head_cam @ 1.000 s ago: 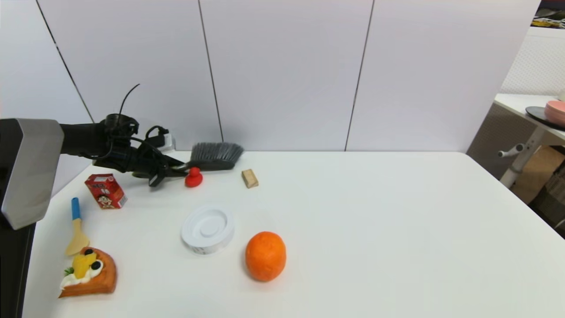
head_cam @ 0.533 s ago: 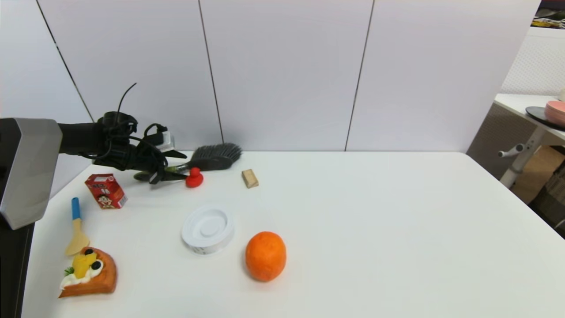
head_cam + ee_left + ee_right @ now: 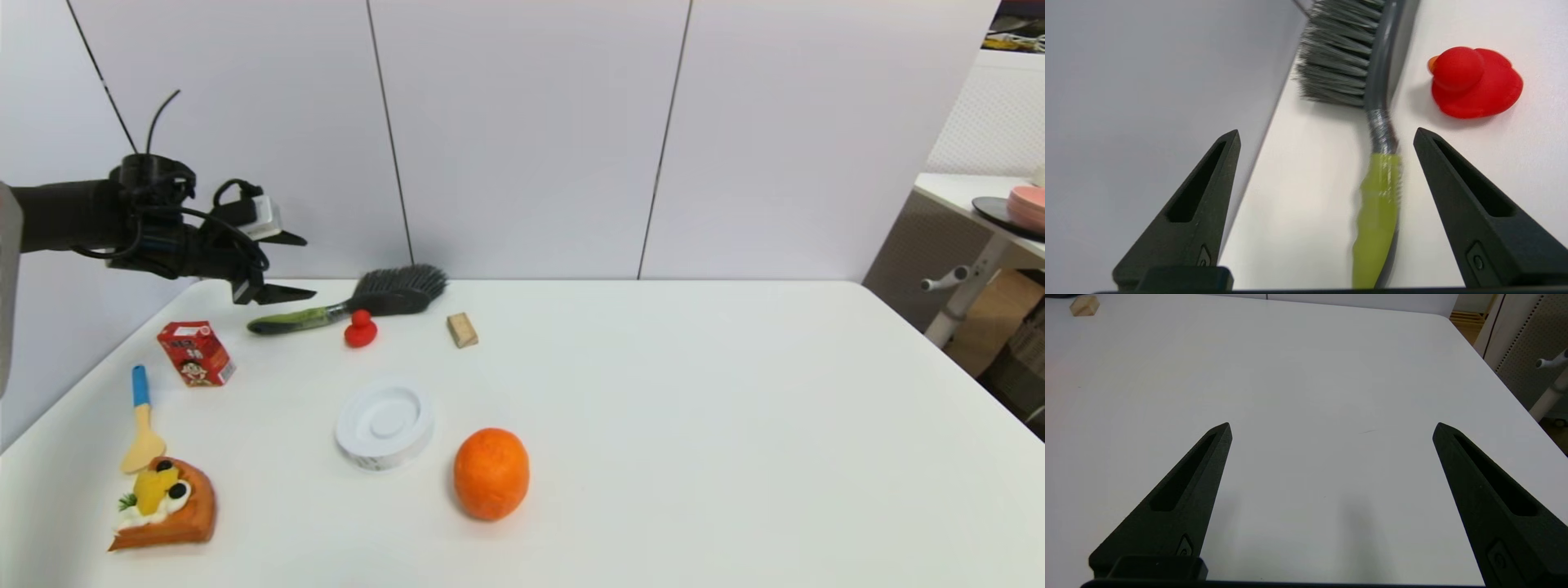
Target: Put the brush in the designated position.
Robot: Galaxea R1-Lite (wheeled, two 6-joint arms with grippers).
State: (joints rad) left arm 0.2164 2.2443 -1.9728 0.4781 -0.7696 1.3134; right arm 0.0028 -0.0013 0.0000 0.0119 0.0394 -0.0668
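Observation:
The brush (image 3: pixel 351 302) lies flat on the white table near the back edge, its dark bristles toward the wall and its lime-green handle (image 3: pixel 1376 212) pointing left. My left gripper (image 3: pixel 302 265) hovers open above and left of the handle end, touching nothing; the brush (image 3: pixel 1367 81) shows free on the table in the left wrist view, beyond the left gripper (image 3: pixel 1327 136). My right gripper (image 3: pixel 1331 426) is open over bare tabletop and is out of the head view. The designated position carries no marking that I can see.
A red duck (image 3: pixel 359 328) sits right beside the brush's neck, with a small wooden block (image 3: pixel 462 330) to its right. A red carton (image 3: pixel 195 353), blue-handled spatula (image 3: pixel 142 420), toy cake (image 3: pixel 163 504), white ridged dish (image 3: pixel 384 423) and orange (image 3: pixel 491 473) stand nearer.
My left gripper has opened and let go of the brush handle, then drawn back up and to the left. The brush is still lying flat on the table.

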